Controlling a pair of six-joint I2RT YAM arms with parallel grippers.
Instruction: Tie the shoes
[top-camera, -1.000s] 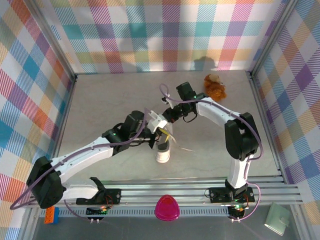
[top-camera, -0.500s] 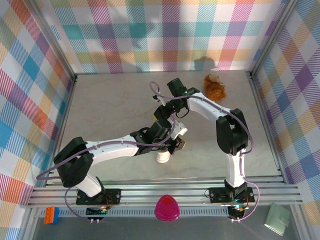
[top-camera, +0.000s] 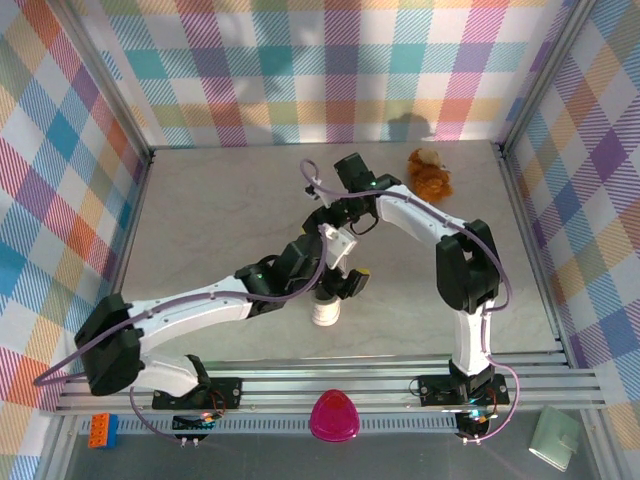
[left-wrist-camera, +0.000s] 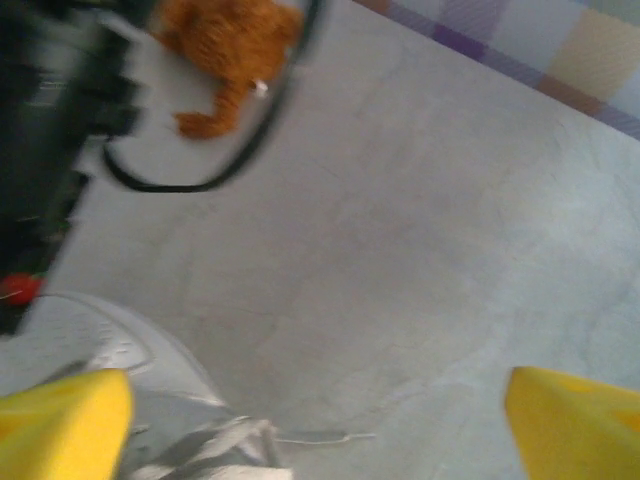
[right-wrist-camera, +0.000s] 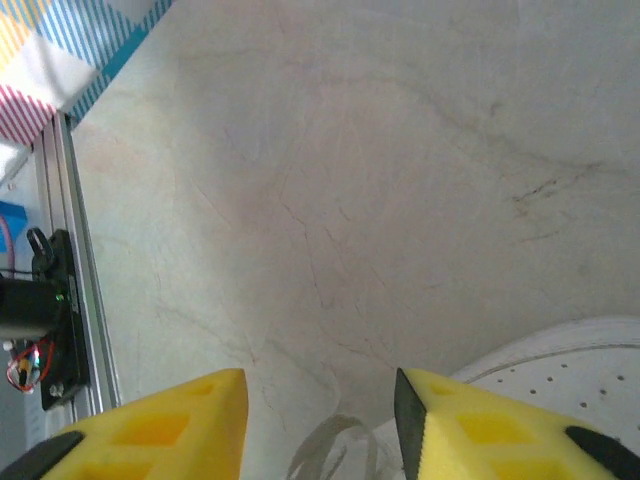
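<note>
The white shoe (top-camera: 325, 312) lies mid-table under both wrists, one end poking out below the left arm. In the left wrist view my left gripper (left-wrist-camera: 320, 425) is wide open, with part of the shoe (left-wrist-camera: 150, 365) and a thin lace end (left-wrist-camera: 315, 437) on the table between its yellow fingertips (left-wrist-camera: 60, 425). My right gripper (right-wrist-camera: 320, 430) is open too. A loose lace loop (right-wrist-camera: 340, 450) lies below its gap, untouched. The shoe's perforated white upper (right-wrist-camera: 570, 365) sits beside its right finger.
A brown plush toy (top-camera: 430, 172) sits at the back right, also in the left wrist view as the plush toy (left-wrist-camera: 230, 40). Plaid walls enclose the table on three sides. An aluminium rail (right-wrist-camera: 75, 260) runs along the near edge. A pink dome (top-camera: 333, 417) rests in front of it.
Both grippers have gone from shut to open. The left arm swung right across the shoe, then its elbow dropped back to the left. The right wrist shifted slightly left.
</note>
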